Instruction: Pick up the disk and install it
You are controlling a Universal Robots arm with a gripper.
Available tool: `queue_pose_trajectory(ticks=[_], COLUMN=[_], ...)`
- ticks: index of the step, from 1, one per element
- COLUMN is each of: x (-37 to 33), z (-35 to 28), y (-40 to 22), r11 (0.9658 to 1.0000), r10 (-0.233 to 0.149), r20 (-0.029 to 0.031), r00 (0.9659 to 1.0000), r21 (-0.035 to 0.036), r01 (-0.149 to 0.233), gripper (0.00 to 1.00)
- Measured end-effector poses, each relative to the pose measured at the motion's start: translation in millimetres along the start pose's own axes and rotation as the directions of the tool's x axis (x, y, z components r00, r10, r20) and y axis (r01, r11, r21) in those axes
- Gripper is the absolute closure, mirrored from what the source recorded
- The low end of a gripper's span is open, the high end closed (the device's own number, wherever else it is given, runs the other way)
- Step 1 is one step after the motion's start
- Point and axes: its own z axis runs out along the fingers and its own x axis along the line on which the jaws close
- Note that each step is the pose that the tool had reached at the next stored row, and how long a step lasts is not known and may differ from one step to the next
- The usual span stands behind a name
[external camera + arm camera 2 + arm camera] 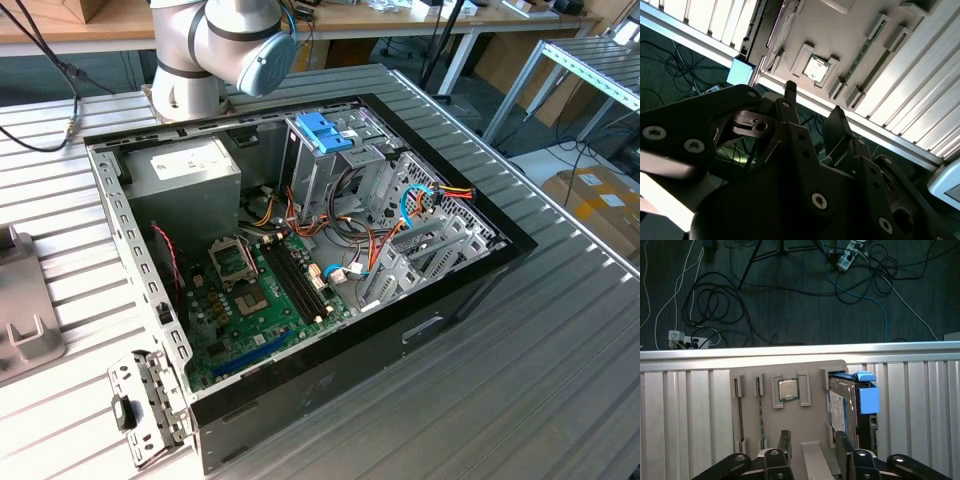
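Note:
The disk [841,407] is a silver drive with a white and blue label and light blue rails. It stands on its edge in a slot at one side of a grey holder tray [810,369] on the slatted table. My gripper [813,440] hangs above that tray, open, with nothing between its black fingers [842,441]. One finger is close beside the disk's end, apart from it. In the second wrist view the gripper [814,100] stands open against the tray [840,35], and a light blue corner of the disk [740,71] shows past the fingers.
The tray also holds a processor chip [788,390] and two thin memory sticks [760,390]. In the exterior view an open computer case [300,250] lies on the table with a drive cage [330,170], a blue bracket [325,130] on it, and a grey power supply [190,170]. Cables lie on the floor [790,295].

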Motion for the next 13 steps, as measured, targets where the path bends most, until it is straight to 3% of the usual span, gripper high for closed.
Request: queue_pose_trajectory(ticks=[13], x=[0.1], z=[2.4], y=[-0.1], r11=[1.0000], r10=[0.001], r20=[0.0000], r00=[1.0000], r21=[0.0000], r01=[-0.001], gripper=[0.52])
